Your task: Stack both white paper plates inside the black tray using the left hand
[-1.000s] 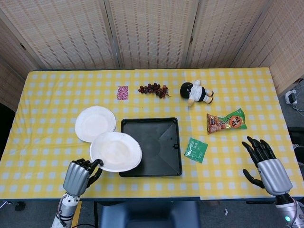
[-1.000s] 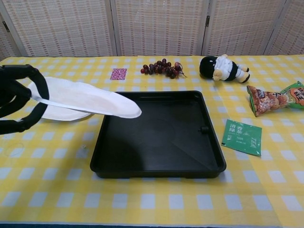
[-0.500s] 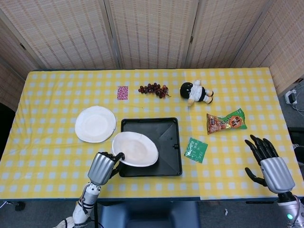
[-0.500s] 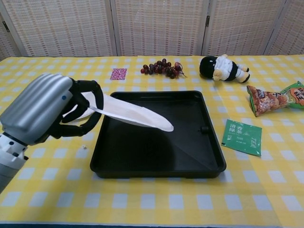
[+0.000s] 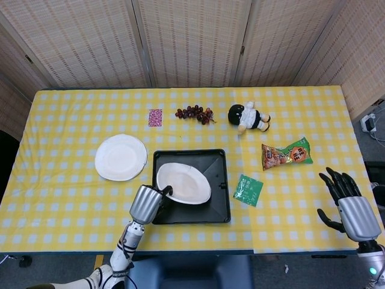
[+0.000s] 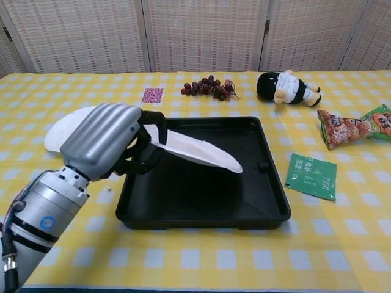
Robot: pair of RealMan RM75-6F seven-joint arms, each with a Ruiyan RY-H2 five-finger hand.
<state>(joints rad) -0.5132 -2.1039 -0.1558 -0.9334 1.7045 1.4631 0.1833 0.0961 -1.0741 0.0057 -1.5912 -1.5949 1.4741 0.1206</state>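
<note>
The left hand (image 5: 148, 202) gripped one white paper plate (image 5: 183, 183) by its near-left rim, fingers (image 6: 151, 137) curled around the edge. The plate was tilted and held above the floor of the black tray (image 5: 219, 205); in the chest view its far edge hung over the tray interior without touching the bottom. The tray held nothing else visible. The second white paper plate (image 5: 121, 157) lay flat on the worktop (image 5: 60, 180), beyond and to the left of the left hand, just outside the tray's left wall. The right hand (image 5: 352, 205) was open, fingers spread, holding nothing, well apart from the tray at the worktop's right edge. Between that hand and the tray lay a green sachet (image 5: 248, 189), with a snack bag (image 5: 286, 154) beyond it.
</note>
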